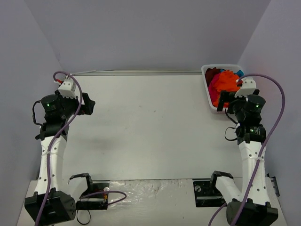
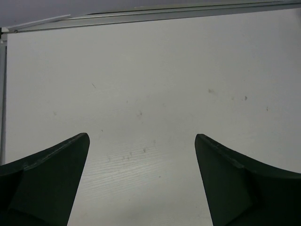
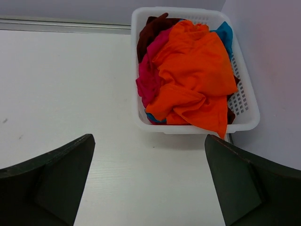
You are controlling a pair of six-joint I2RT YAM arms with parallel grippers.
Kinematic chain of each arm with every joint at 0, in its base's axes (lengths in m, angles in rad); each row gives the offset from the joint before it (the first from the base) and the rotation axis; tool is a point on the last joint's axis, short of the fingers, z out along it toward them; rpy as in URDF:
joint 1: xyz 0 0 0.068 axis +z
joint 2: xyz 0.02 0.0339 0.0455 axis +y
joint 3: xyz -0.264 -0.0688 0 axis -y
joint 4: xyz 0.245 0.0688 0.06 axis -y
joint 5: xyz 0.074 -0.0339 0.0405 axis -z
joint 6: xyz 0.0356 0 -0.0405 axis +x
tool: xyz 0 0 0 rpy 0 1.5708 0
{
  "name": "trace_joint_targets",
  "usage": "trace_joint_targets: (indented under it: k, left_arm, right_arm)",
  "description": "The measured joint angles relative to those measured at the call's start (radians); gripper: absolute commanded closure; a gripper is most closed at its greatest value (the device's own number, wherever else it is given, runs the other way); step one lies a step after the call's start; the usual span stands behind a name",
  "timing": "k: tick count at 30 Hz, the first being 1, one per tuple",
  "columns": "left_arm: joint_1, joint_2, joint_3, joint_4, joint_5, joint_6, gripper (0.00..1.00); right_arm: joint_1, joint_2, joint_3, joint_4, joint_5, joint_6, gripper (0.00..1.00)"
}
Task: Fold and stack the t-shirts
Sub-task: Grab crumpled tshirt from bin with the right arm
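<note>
- Black-fingered, the right gripper [image 3: 148, 141] stands spread wide with nothing in it, over the table [image 3: 61, 84] just short of the white basket [image 3: 197, 128].
- The left gripper [image 2: 141, 139] is equally wide and empty, well apart from any cloth.
- The t-shirts lie crumpled in the basket: orange shirt [image 3: 193, 75] on top, magenta shirt [image 3: 149, 75] beside it, dark red shirt [image 3: 150, 28] and teal shirt [image 3: 225, 33] behind.
- Step, as I judge it: fetching the first shirt; none is folded.
- Next: reach forward and down, pinch the orange shirt, and lift it clear of the rim.
</note>
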Motion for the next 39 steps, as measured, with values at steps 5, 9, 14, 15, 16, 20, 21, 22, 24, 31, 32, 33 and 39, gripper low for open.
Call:
trace_joint_targets:
  k: [5, 9, 14, 15, 16, 20, 21, 22, 24, 31, 32, 33, 39]
  left_arm:
    - [0.002, 0.022, 0.000, 0.013, 0.064, -0.032, 0.06]
    - [0.002, 0.050, 0.000, 0.005, 0.078, -0.036, 0.06]
    - [0.002, 0.048, 0.000, 0.010, 0.080, -0.038, 0.06]
    - [0.002, 0.048, 0.000, 0.010, 0.079, -0.039, 0.06]
    - [0.002, 0.048, 0.000, 0.010, 0.077, -0.040, 0.06]
    - [0.002, 0.050, 0.000, 0.009, 0.065, -0.033, 0.06]
    - [0.002, 0.050, 0.000, 0.009, 0.059, -0.031, 0.06]
    - [0.002, 0.050, 0.000, 0.009, 0.055, -0.030, 0.06]
    - [0.002, 0.050, 0.000, 0.009, 0.050, -0.027, 0.06]
    - [0.001, 0.051, -0.002, 0.010, 0.064, -0.023, 0.06]
    - [0.001, 0.052, -0.003, 0.010, 0.066, -0.022, 0.06]
    - [0.001, 0.053, -0.003, 0.010, 0.068, -0.019, 0.06]
    - [0.001, 0.063, -0.020, 0.008, 0.070, -0.002, 0.06]
  right_arm:
    - [-0.034, -0.091, -0.096, 0.034, -0.193, -0.024, 0.00]
    - [-0.050, -0.058, -0.121, 0.023, -0.297, -0.045, 0.00]
    - [-0.012, 0.127, 0.003, 0.014, -0.122, -0.029, 0.00]
    - [-0.003, 0.168, 0.043, 0.019, -0.068, -0.038, 0.00]
    - [0.006, 0.211, 0.084, 0.035, -0.015, -0.051, 0.00]
    - [0.019, 0.370, 0.197, 0.117, 0.175, -0.104, 0.00]
    - [0.019, 0.404, 0.210, 0.133, 0.203, -0.111, 0.00]
    - [0.020, 0.439, 0.223, 0.146, 0.232, -0.117, 0.00]
    - [0.020, 0.511, 0.240, 0.165, 0.261, -0.122, 0.01]
    - [0.019, 0.758, 0.298, 0.190, 0.311, -0.129, 0.02]
    - [0.019, 0.787, 0.304, 0.190, 0.311, -0.130, 0.02]
    - [0.019, 0.815, 0.312, 0.190, 0.311, -0.131, 0.02]
    - [0.007, 0.932, 0.363, 0.189, 0.308, -0.132, 0.23]
